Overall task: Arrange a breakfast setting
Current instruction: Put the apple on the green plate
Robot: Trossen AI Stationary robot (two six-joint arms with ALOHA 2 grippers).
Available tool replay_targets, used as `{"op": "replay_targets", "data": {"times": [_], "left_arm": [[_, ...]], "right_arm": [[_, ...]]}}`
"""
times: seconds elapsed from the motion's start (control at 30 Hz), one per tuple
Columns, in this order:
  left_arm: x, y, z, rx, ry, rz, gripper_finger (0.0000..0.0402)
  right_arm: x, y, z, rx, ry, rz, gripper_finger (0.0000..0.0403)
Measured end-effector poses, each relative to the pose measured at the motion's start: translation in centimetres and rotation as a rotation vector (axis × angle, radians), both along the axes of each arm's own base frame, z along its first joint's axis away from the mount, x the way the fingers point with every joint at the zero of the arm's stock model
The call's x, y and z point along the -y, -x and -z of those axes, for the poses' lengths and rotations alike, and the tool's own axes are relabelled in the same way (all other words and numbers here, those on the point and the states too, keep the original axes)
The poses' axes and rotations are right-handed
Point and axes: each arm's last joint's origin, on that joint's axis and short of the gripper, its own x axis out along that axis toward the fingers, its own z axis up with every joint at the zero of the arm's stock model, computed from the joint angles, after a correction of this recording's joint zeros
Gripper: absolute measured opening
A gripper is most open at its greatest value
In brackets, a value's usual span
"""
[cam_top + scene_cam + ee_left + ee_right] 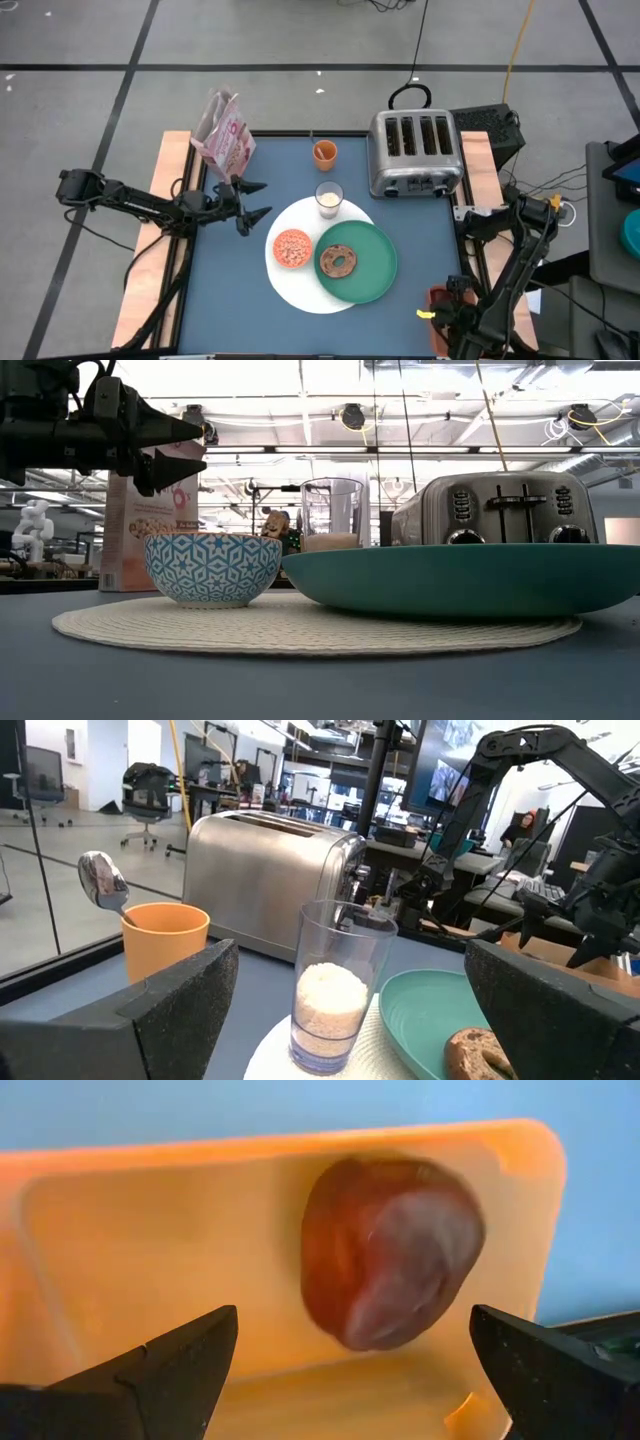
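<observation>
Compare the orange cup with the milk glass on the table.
The orange cup is opaque and squat; the milk glass is clear and taller. The cup holds a spoon leaning on its rim; the glass is partly filled with white contents. In the high view the cup stands on bare blue table, nearer the far edge, while the glass sits at the white plate's edge. Both stand upright near the toaster.

The toaster (415,152) is brushed, shiny metal. The glass (334,985) is clear and smooth. The white plate (310,628) looks woven and matt. The green plate (470,575) and bowl (212,568) are glossy. The fruit (390,1265) is smooth and shiny, in a matt orange plastic tray (150,1260). The table (230,290) is matt.
</observation>
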Motion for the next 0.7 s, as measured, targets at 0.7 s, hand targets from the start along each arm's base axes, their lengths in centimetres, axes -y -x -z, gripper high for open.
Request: {"op": "replay_targets", "data": {"times": [0.7], "left_arm": [[0.0,0.0,0.0,0.0,0.0,0.0,0.039]], "right_arm": [[-0.13,-0.46,0.58,0.137,0.007,-0.012,0.0393]]}}
